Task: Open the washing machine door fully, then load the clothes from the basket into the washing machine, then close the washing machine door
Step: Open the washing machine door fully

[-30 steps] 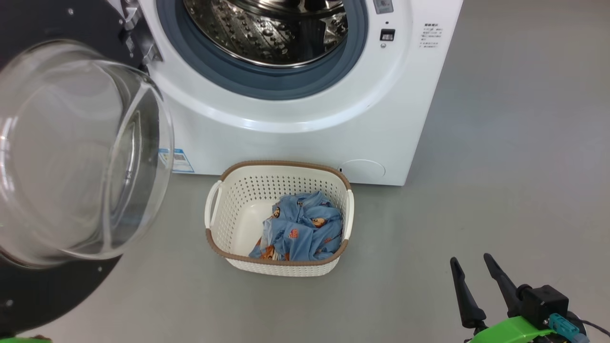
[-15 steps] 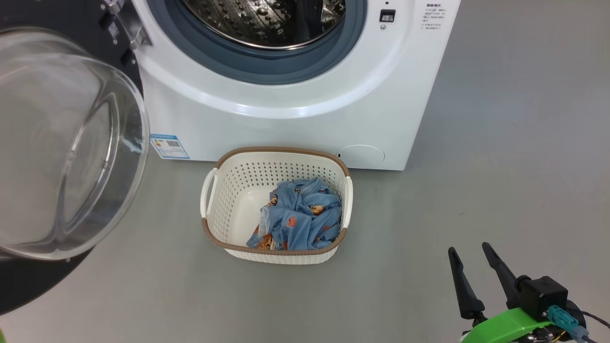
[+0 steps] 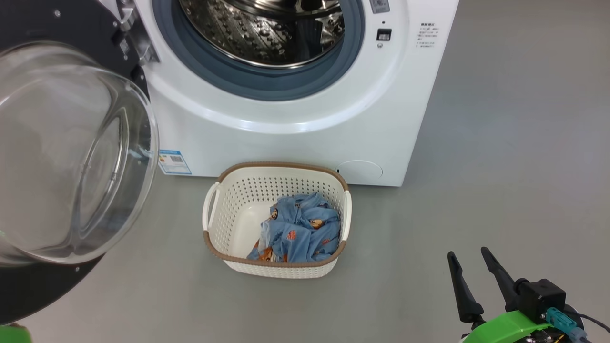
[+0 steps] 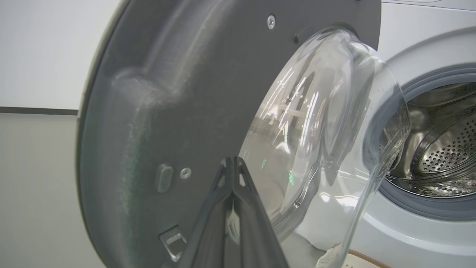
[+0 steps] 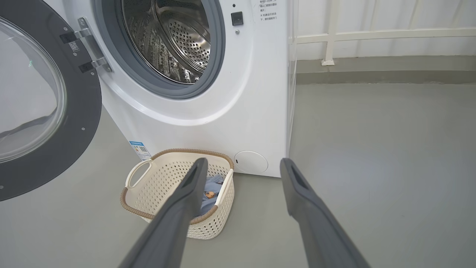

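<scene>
Though the blue label [image 3: 174,162] is illegible, left hand [image 4: 233,160] closed, right hand [image 3: 468,253] spread.

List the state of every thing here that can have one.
washing machine door, open wide, to the left
drum, no clothes seen inside
basket, upright, holding the clothes
clothes, crumpled in the basket
service flap, closed
left gripper, shut, empty
right gripper, open, empty

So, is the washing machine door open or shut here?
Open: the washing machine door hangs swung out on its hinge, leaving the gasket and steel drum exposed.
</scene>
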